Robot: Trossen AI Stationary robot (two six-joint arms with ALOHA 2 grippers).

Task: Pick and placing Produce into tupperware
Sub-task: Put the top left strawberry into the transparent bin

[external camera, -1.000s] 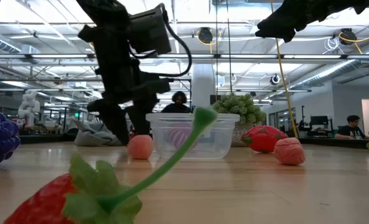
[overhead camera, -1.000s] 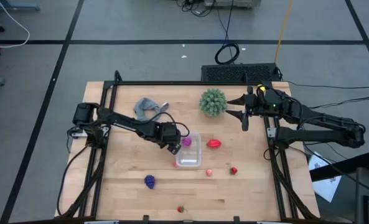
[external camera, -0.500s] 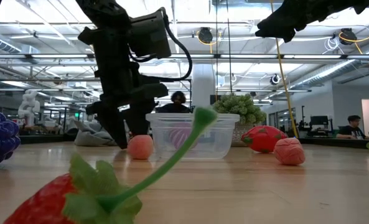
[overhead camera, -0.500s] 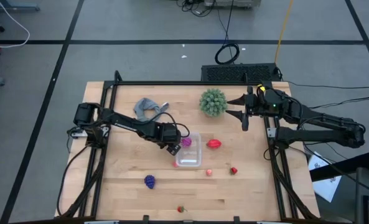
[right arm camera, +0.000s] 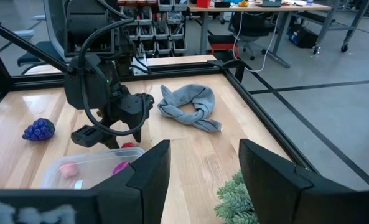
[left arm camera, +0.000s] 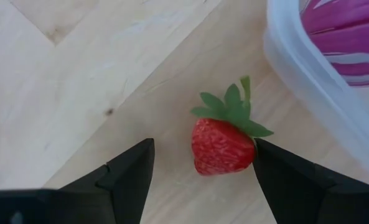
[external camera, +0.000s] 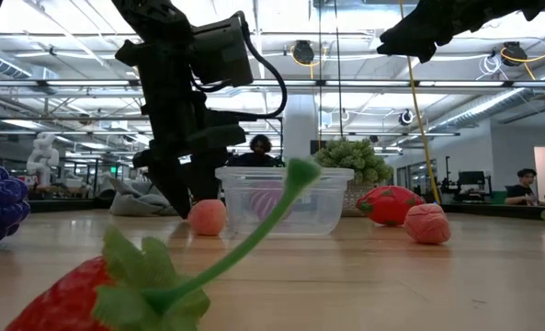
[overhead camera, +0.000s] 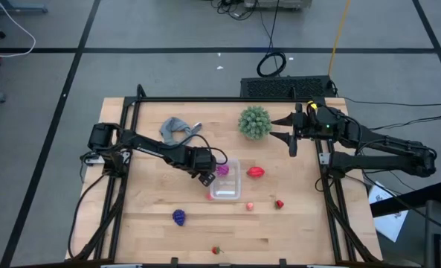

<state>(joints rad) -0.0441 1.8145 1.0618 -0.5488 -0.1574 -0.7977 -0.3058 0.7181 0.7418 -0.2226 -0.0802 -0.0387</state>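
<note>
A small red strawberry [left arm camera: 221, 144] with a green top lies on the wood next to the clear tupperware [overhead camera: 226, 181], off its left wall, toward the far-left corner. My left gripper [left arm camera: 203, 149] is open and points down, with one finger on each side of the strawberry; in the high view the left gripper [overhead camera: 205, 177] stands at the tupperware's left wall. A magenta piece [overhead camera: 222, 170] lies inside the tupperware. My right gripper [overhead camera: 293, 138] is open and held high beside the spiky green plant [overhead camera: 254, 122], touching nothing.
Loose produce lies on the table: a red piece [overhead camera: 256, 172] right of the tupperware, two small ones [overhead camera: 249, 206] [overhead camera: 279, 203], purple grapes [overhead camera: 178, 217] and a strawberry [overhead camera: 216, 250] near the near edge. A grey cloth [overhead camera: 177, 129] lies toward the far left.
My left gripper has kept still around the strawberry by the tupperware, staying open. The produce and the tupperware have kept their places.
</note>
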